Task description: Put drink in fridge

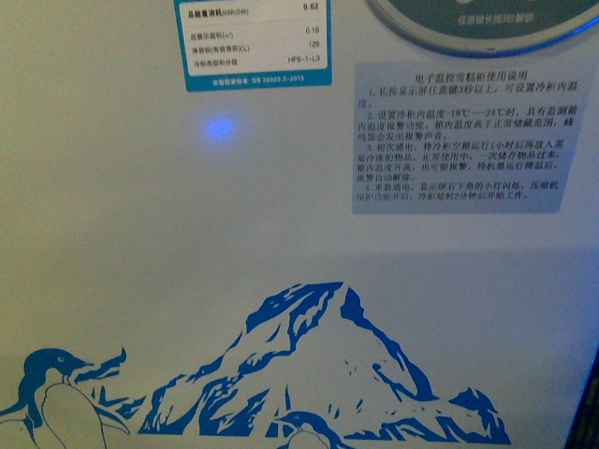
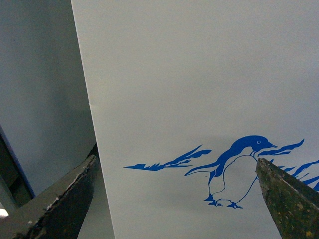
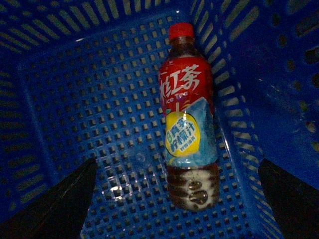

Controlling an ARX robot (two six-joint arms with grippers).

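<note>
Starting up close: the right gripper [image 3: 177, 167] has its jaws spread wide and nothing in them, just the two dark fingers framing the shot. Right below it is the drink [image 3: 188, 114], lying on its side on the floor of a blue basket [image 3: 75, 89], cap pointing away from the fingers and close to one side wall. It's pretty dim in there, but the bottle sits nicely between the jaws.

The left gripper [image 2: 175, 162] is wide open too and holding nothing. It's aimed at the white front of the fridge [image 1: 140, 234], with the penguin [image 2: 234, 169] decal between the fingers.

Further out, the front view is filled by that same panel: the mountain [image 1: 328, 365] art, a sticker [image 1: 465, 138] of printed instructions and a small blue light [image 1: 218, 127]. Neither the lid nor the inside shows up anywhere, so I can't tell if it's open.

My read is we're at the very start, the pick-up step. Next the right arm needs to come straight down, close across the bottle's body without snagging the basket wall, then lift clear. The left one probably has to deal with the lid.
</note>
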